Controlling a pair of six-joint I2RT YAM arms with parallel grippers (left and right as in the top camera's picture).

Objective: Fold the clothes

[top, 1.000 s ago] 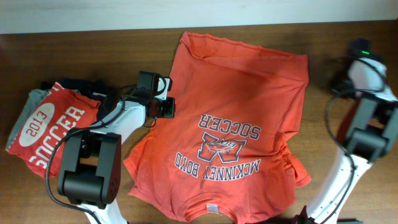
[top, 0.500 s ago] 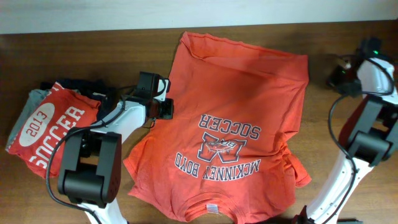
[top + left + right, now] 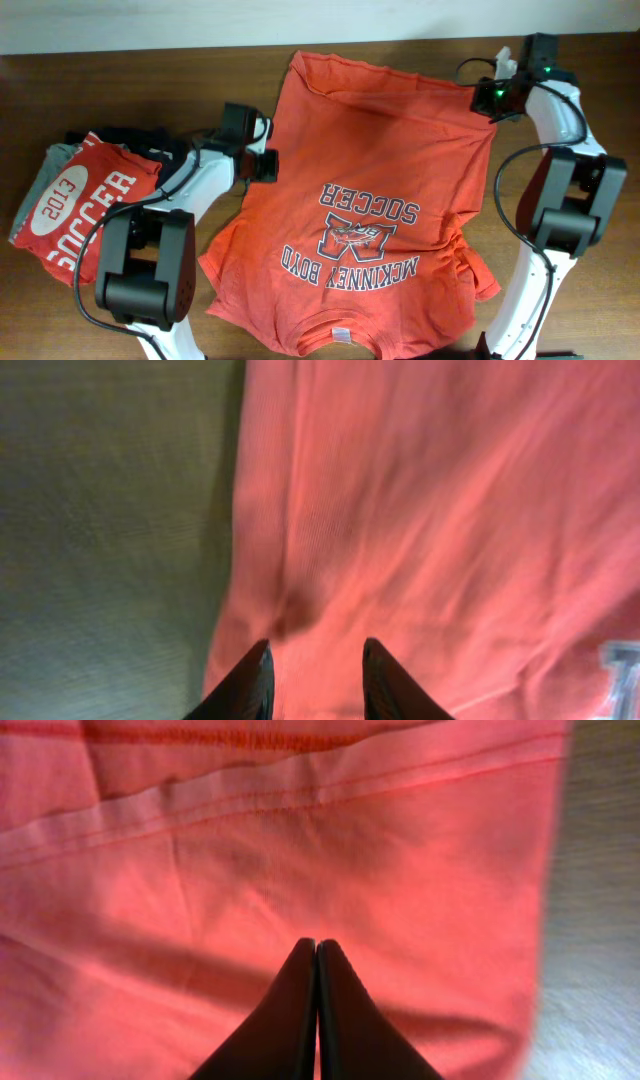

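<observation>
T-shirt (image 3: 430, 510) cloth, orange-red, covers most of the frame under the left gripper (image 3: 318, 682). Its jaws stand partly apart with nothing clamped, over the shirt's left edge, and the fingers' bases are cut off below. The right gripper (image 3: 317, 950), fingers pressed together, sits over the upper-right hem corner; whether the tips touch the cloth is hard to make out. From overhead, the shirt lies spread print-up at centre on the table (image 3: 120, 70). A folded red shirt (image 3: 85, 205) at far left partly hides darker garments (image 3: 150, 140).
</observation>
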